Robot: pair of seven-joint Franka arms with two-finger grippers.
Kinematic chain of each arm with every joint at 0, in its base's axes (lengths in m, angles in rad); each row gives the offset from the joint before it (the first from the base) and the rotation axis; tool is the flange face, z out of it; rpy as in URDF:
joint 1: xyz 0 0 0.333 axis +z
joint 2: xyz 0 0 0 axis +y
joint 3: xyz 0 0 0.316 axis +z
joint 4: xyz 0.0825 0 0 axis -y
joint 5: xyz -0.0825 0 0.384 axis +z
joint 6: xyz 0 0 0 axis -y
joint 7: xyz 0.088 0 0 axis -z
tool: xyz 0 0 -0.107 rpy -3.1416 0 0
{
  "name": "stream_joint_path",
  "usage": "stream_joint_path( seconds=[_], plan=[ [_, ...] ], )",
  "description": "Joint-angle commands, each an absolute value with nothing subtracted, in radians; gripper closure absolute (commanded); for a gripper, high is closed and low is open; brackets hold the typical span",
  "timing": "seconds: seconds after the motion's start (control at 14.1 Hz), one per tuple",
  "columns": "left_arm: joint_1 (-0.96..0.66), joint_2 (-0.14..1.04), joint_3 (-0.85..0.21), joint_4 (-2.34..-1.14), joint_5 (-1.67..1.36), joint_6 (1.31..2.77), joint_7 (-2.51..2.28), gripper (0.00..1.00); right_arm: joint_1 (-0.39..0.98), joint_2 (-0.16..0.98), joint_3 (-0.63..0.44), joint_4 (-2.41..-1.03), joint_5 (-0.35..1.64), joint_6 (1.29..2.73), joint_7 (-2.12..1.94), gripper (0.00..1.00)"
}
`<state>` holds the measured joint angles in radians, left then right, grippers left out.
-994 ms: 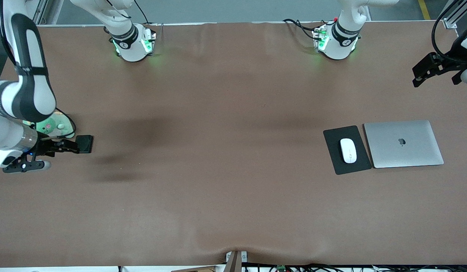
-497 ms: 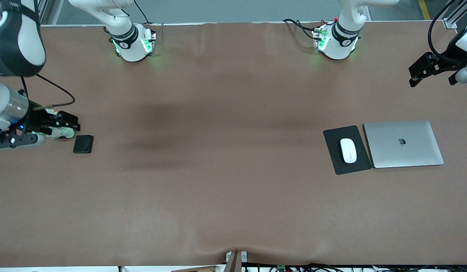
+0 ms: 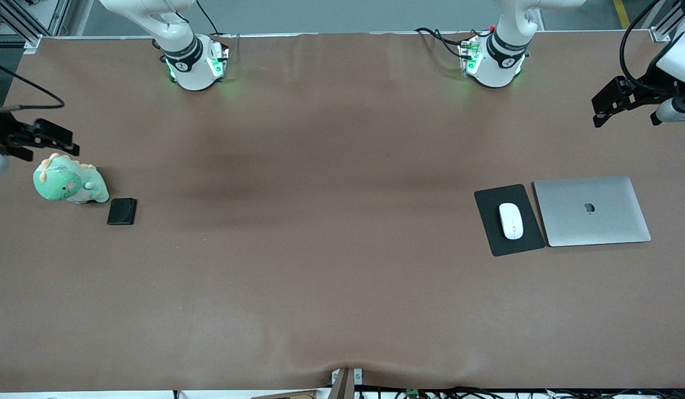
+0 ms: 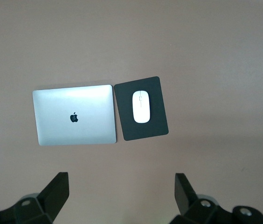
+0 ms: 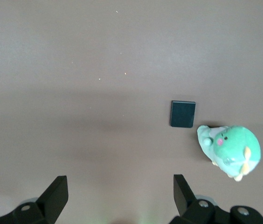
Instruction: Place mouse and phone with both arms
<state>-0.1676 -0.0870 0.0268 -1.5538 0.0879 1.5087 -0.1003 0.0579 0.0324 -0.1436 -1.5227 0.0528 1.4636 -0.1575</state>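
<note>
- right gripper [image 3: 57,138] has left the phone [image 3: 122,211], risen toward table edge, uncovering the green dinosaur plush [image 3: 69,185]
- left gripper [image 3: 613,103] drifted slightly

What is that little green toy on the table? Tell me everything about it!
The green toy looks like a soft plush dinosaur: mint green, with a paler belly and feet, pink cheek and yellowish spikes on its head. It rests on the brown table at the right arm's end, close beside the black phone, a little farther from the front camera. Nothing holds it.
</note>
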Motion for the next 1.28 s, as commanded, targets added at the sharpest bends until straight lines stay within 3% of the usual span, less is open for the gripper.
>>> stream_joint_path(
  seconds=[0.0,0.43,1.21],
  plan=[
    [-0.169,-0.087,0.018,-1.548,0.072,1.499,-0.103,0.0,0.032,-0.028,-0.138,-1.526,0.048,1.411,-0.105,0.0],
    [-0.167,-0.089,0.017,-1.549,0.072,1.497,-0.103,0.0,-0.031,-0.069,-0.04,-1.531,0.035,1.388,-0.025,0.0],
    [-0.166,-0.089,0.017,-1.548,0.072,1.476,-0.092,0.0,-0.025,-0.077,-0.043,-1.523,-0.008,1.39,0.046,0.0]
  ],
)
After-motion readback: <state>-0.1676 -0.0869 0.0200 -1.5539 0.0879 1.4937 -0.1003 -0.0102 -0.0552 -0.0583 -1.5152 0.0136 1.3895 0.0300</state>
